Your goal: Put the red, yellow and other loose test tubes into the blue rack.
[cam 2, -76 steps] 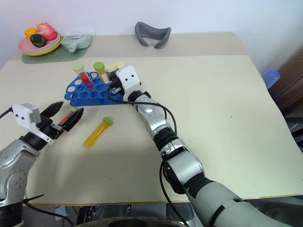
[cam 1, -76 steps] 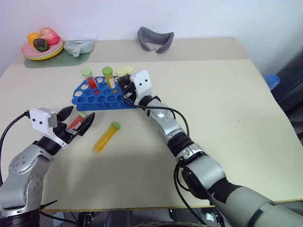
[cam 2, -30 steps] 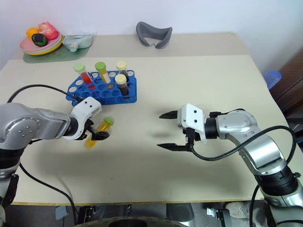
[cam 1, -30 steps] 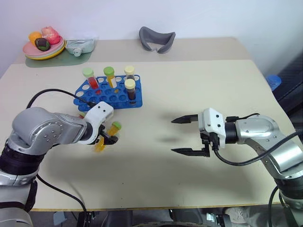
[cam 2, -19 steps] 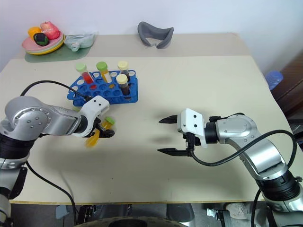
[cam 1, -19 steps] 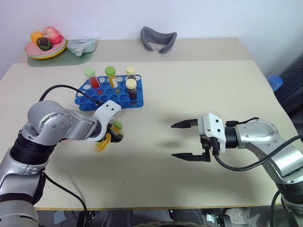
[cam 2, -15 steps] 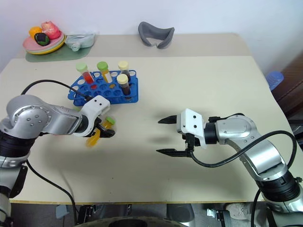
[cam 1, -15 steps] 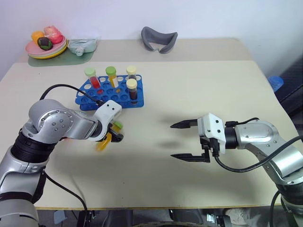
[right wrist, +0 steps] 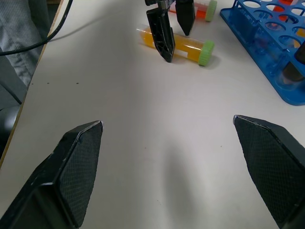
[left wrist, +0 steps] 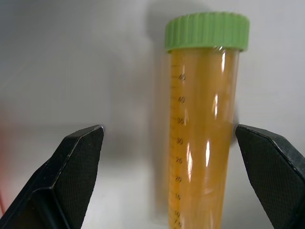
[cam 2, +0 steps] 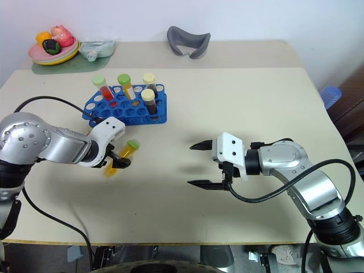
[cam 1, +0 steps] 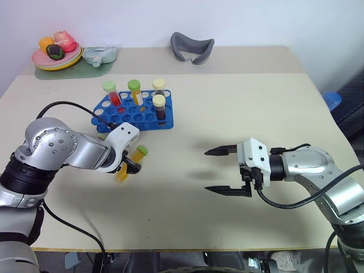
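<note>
On the beige table (cam 1: 239, 96), the blue rack (cam 1: 136, 114) stands at the far left with four capped tubes already upright in its holes; in front of it, on the near side, the yellow-orange tube (cam 1: 129, 164) lies flat on the tabletop, its green cap toward the rack and its long axis running slantwise back toward the robot; the left gripper (cam 1: 132, 162) hangs right over this tube, fingers spread wide and empty, one finger on each side of the barrel, so the tube lies between them and across the line of closing; a red tube (right wrist: 202, 10) with a pale cap lies just beyond, beside the rack; the right gripper (cam 1: 220, 170) waits well apart at mid-table, fingers equally wide, holding nothing; the left arm is plainly the nearer, and the grasp likely needs only a short descent.
</note>
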{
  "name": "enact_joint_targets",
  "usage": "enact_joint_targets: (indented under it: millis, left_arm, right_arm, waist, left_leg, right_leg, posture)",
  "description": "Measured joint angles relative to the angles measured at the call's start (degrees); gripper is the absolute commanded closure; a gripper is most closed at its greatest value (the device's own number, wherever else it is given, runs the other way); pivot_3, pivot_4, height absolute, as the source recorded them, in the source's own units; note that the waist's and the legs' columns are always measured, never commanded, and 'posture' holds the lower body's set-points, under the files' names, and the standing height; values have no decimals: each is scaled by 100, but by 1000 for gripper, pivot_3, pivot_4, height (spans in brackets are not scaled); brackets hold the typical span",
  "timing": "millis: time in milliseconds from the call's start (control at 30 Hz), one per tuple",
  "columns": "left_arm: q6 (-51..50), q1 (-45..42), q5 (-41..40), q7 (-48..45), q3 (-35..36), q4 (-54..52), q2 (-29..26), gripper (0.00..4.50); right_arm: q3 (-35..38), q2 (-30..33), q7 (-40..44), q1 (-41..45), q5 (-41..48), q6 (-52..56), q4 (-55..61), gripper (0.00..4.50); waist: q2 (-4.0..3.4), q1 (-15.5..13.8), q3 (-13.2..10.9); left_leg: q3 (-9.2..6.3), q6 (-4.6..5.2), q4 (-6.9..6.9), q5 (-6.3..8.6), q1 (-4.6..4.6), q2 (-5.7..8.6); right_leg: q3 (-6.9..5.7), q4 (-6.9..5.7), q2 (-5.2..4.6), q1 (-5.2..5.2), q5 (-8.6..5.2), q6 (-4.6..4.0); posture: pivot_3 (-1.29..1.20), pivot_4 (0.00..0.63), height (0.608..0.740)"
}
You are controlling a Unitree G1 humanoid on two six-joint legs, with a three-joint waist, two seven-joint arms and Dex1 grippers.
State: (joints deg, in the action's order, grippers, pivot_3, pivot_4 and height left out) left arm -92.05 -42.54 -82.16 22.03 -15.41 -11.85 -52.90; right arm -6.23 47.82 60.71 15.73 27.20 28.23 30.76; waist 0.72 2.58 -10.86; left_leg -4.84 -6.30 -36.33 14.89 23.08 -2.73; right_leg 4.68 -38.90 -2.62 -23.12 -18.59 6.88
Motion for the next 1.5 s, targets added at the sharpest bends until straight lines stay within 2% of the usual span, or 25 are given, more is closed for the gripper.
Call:
enact_joint_targets:
  millis: [200,300,433,667,767,800,1033,1167,1267,1367,1467,1500]
  left_arm:
    - [0,0,-183,235,22,81,46,0]
    - [0,0,-264,339,57,169,139,902]
    - [1,0,-350,461,59,175,183,2861]
    - [4,-2,-455,597,59,227,181,2861]
    - [5,-2,-486,638,59,225,180,3578]
    - [5,-1,-496,655,59,226,179,3646]
    - [6,9,-509,727,150,193,138,3646]
    - [319,179,-406,396,850,-474,-142,3646]
    - [1382,783,375,-590,1739,-1403,-447,3646]
    - [3061,1666,1924,-1745,2186,-2117,-651,3646]
    - [4420,2067,3014,-2293,2305,-2067,23,3646]
    - [4866,2066,3371,-2212,2304,-1865,576,3646]
  right_arm:
    - [-3,-3,2,-28,-3,-31,0,42]
    - [-5,-3,-1,-84,-3,-38,0,0]
    - [-6,-2,-5,-114,-3,-39,0,0]
    - [-7,-3,-10,-118,-3,-39,1,0]
    - [-6,-3,-11,-118,-2,-39,2,0]
    - [-7,-3,-10,-118,-2,-39,2,0]
    - [-13,-5,-9,-115,-3,-39,2,0]
    - [-19,-5,-4,-109,0,-45,4,0]
    - [-23,-4,-13,-106,-4,-42,6,0]
    - [-24,-101,-111,-70,-8,-42,-19,0]
    - [-22,-555,-502,133,-29,-4,-220,0]
    - [-13,-773,-736,219,-64,23,-332,0]
  waist:
    - [-1,-4,1]
    - [-3,-13,3]
    - [-3,-1,3]
    - [-3,-1,3]
    - [-2,-1,3]
    - [-2,-1,3]
    - [-1,0,3]
    - [2,6,1]
    - [1,-1,1]
    - [0,-15,1]
    - [1,-26,2]
    - [0,-32,3]
  left_leg:
    - [0,-4,-4,-2,-1,0]
    - [0,-4,-10,-2,-2,1]
    - [0,-2,-20,-1,-5,1]
    - [-1,-2,-22,-1,-6,1]
    - [-1,-2,-22,-1,-6,1]
    - [0,-2,-23,-1,-6,1]
    - [-1,-2,-24,-1,-5,1]
    - [0,-7,-30,-4,2,0]
    - [2,-9,-27,-4,1,-1]
    - [6,-10,-24,-5,-2,0]
    - [6,-1,-28,0,-16,0]
    - [6,24,-28,14,-24,1]
  right_leg:
    - [0,-1,0,3,0,0]
    - [-1,-2,-1,8,0,0]
    - [-1,-6,-1,13,0,0]
    - [-1,-6,0,15,0,0]
    - [-1,-6,0,16,0,0]
    - [-1,-6,0,16,0,0]
    - [-1,-6,1,14,0,0]
    - [-1,-5,0,12,0,0]
    - [-2,-4,0,11,-1,0]
    - [-3,-1,0,15,-1,0]
    - [-4,5,-1,36,0,0]
    - [-3,14,-2,50,0,0]
  posture:
    - [0,150,740]
    - [0,150,740]
    - [0,150,740]
    - [0,150,740]
    - [0,150,740]
    - [0,150,740]
    - [0,150,740]
    - [0,150,740]
    - [0,150,740]
    - [0,150,740]
    - [0,150,740]
    - [0,150,740]
